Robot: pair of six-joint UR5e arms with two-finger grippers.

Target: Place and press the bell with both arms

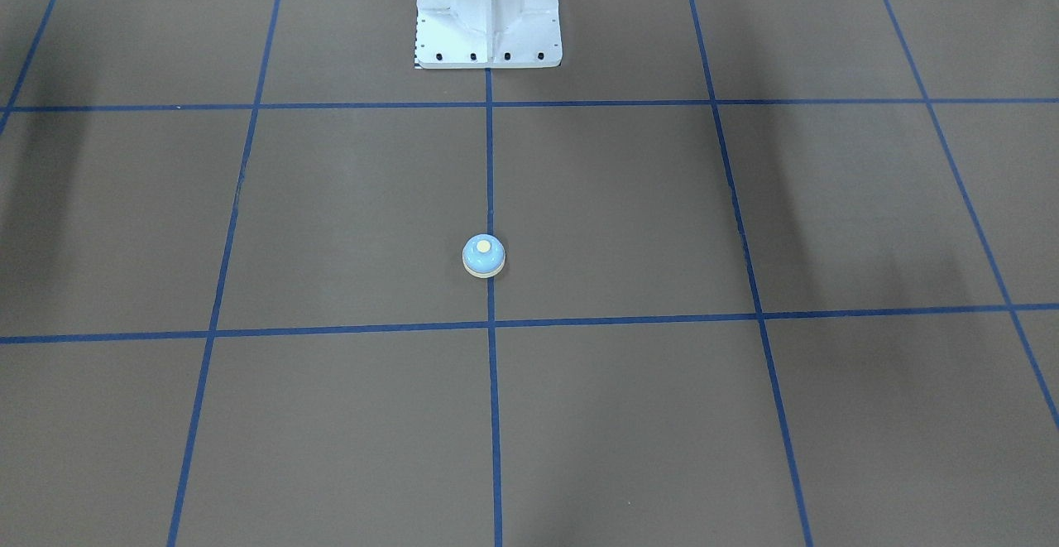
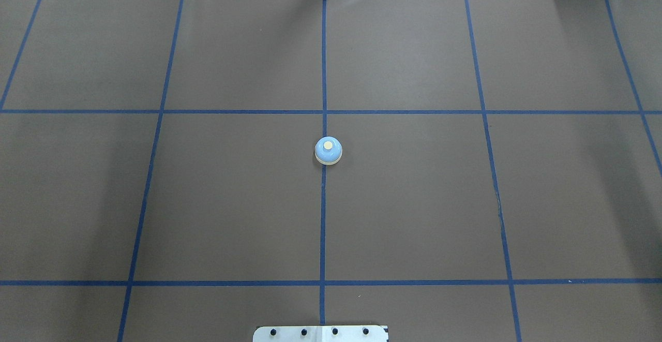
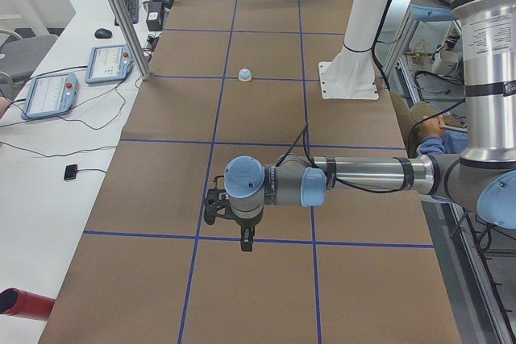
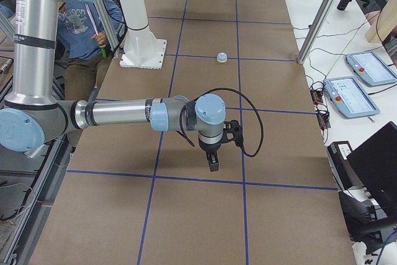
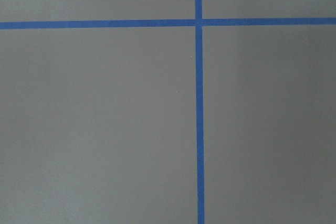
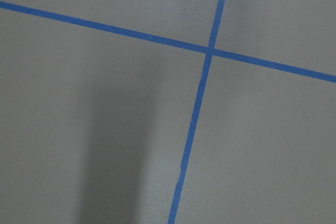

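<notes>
The light-blue bell [image 1: 483, 256] with its cream button stands upright on the centre blue tape line of the brown table [image 2: 414, 202], alone; it also shows in the overhead view [image 2: 328, 150] and both side views [image 3: 245, 76] [image 4: 221, 58]. The left gripper [image 3: 246, 241] hangs above the table far from the bell, seen only in the exterior left view. The right gripper [image 4: 213, 163] hangs likewise at the other end, seen only in the exterior right view. I cannot tell whether either is open or shut. Both wrist views show only table and tape lines.
The white pedestal base [image 1: 488, 17] stands behind the bell on the robot's side. Teach pendants [image 3: 52, 94] [image 4: 350, 94] and cables lie on the side bench. A seated person [image 4: 87, 23] is beside the robot. Metal posts [image 3: 121, 14] stand at the table edge.
</notes>
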